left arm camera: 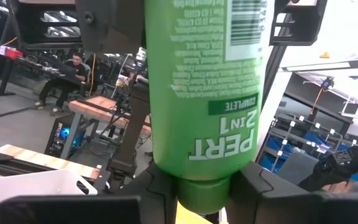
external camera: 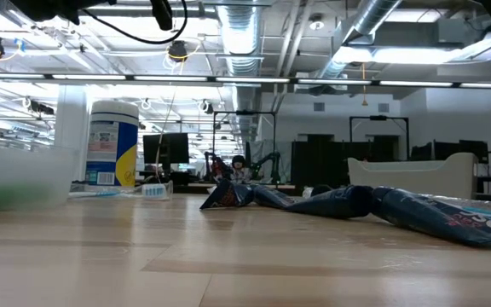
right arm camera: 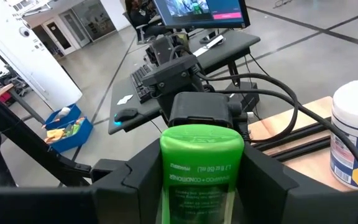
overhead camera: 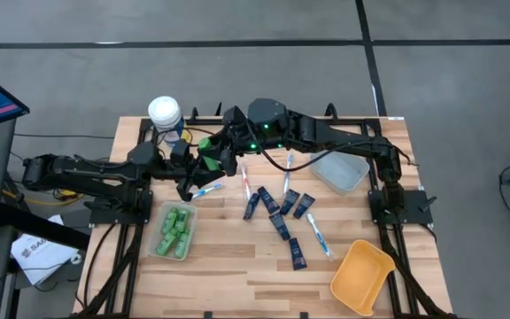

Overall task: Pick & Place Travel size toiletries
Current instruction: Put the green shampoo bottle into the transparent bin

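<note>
With both grippers meeting near the table's [overhead camera: 264, 275] far-left corner, the green bottle [overhead camera: 206, 144] hangs between them, right fingers [right arm camera: 135, 171] clamping one end, left fingers [left arm camera: 272, 186] flanking the cap end, long axis spanning arm to arm.

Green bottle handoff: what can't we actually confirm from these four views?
- High view: green bottle mostly covered by both grippers, left gripper and right gripper; who bears it is unclear.
- Left wrist view: bottle fills the middle of the frame, top cut off; table mostly hidden.
- Low view: neither gripper shows; clear bin blurred.
</note>
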`<control>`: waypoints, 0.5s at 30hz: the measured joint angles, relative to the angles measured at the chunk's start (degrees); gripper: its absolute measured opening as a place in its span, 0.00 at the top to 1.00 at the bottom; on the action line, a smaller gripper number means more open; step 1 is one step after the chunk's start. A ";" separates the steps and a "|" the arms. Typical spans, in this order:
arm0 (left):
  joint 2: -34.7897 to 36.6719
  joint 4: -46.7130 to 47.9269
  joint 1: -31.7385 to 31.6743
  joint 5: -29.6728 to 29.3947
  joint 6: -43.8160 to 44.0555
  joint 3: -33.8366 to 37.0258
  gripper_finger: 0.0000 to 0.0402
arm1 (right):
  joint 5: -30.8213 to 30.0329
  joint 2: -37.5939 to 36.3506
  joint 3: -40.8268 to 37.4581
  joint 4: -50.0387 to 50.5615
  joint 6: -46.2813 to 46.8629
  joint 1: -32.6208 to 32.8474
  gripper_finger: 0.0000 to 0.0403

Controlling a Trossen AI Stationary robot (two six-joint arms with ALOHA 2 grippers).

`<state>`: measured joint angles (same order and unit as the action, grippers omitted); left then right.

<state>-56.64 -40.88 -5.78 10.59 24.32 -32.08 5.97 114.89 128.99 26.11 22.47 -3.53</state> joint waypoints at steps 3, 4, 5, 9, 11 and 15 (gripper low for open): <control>0.00 0.00 0.00 0.00 -0.02 0.00 0.80 | 0.00 -0.01 0.00 0.02 0.00 0.00 0.58; 0.00 0.00 0.00 0.00 -0.01 0.00 0.80 | 0.01 -0.02 0.00 0.02 0.00 0.00 0.58; 0.00 0.00 0.00 0.00 -0.02 0.00 0.80 | 0.01 -0.02 0.00 0.02 0.00 0.00 0.58; 0.00 0.03 0.00 0.00 -0.02 0.00 0.80 | 0.10 -0.04 0.00 0.02 0.00 -0.26 0.57; 0.01 0.47 0.00 0.00 -0.09 0.00 0.80 | 0.20 -0.04 0.00 0.13 0.03 -0.41 0.55; 0.02 3.78 0.00 -0.10 -0.08 0.00 0.80 | 0.18 -0.74 0.02 0.97 -0.41 -0.72 0.49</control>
<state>-56.62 -37.11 -5.78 10.49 24.24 -32.08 6.15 114.15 129.01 27.08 22.07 -4.25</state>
